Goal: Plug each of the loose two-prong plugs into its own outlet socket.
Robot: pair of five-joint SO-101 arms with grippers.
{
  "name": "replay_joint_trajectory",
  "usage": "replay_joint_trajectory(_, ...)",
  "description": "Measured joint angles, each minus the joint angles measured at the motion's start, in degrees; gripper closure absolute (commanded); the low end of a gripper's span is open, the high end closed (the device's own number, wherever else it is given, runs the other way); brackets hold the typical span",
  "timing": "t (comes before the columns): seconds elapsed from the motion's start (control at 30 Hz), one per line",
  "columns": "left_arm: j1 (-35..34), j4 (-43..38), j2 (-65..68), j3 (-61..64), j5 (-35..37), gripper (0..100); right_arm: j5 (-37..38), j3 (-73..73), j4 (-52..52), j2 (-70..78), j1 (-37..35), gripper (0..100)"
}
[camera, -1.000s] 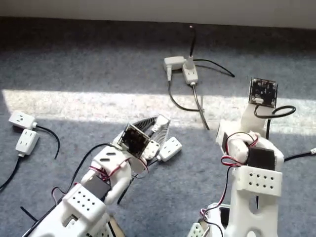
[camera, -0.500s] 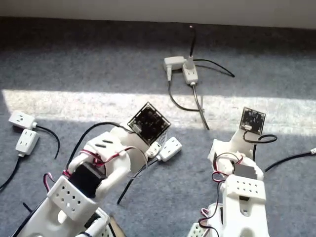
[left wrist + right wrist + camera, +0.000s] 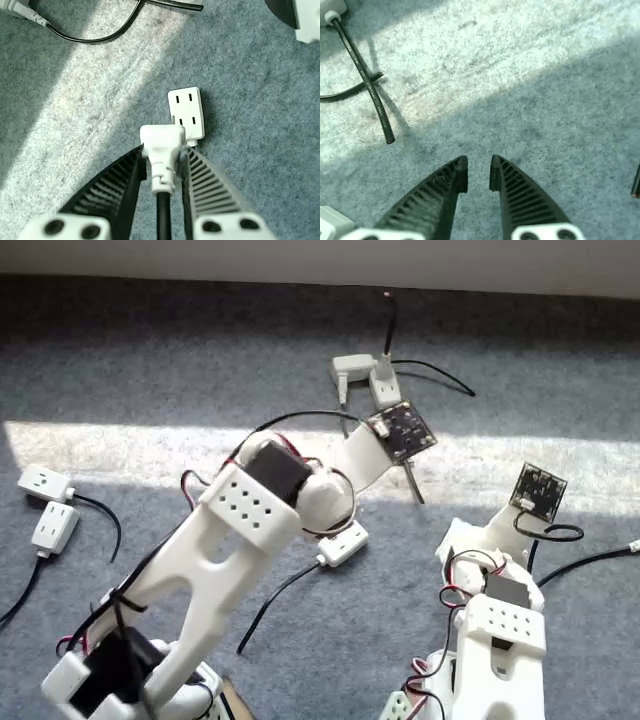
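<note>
Left edge: 2 corded outlet sockets (image 3: pixel 44 482), side by side. Centre: 1 middle socket (image 3: pixel 343 542), just beside the left arm (image 3: pixel 250 510), whose wrist partly hides the far cords. Left gripper (image 3: pixel 162 152) pinches 1 white plug (image 3: pixel 162 140) well above a four-slot socket (image 3: pixel 186 112). Right gripper (image 3: pixel 478 162): fingers slightly apart, holding nothing, over grey carpet (image 3: pixel 545 75), with 1 loose black cable (image 3: pixel 370 95) nearby.

Left claw (image 3: pixel 162 153) clamped, right claw (image 3: pixel 478 173) ajar.

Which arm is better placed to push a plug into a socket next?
Left. Its jaws grip a plug above the outlet, not yet lined up with it. The right jaws hold nothing and sit over carpet.
</note>
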Motion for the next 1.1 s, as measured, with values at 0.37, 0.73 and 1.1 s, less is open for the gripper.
replay_joint_trajectory(0.37,3.1,14.7,23.0,-24.1,-1.0,99,-6.5,0.0,-1.8,0.0,8.4,90.9)
replay_joint_trajectory(0.73,6.0,16.4,35.3,-30.5,-1.0,99,-6.9,0.0,-4.0,0.0,9.0,90.9)
replay_joint_trajectory(1.1,6.1,16.4,38.4,-30.6,-1.0,99,-6.9,0.0,-4.1,0.0,9.0,90.9)
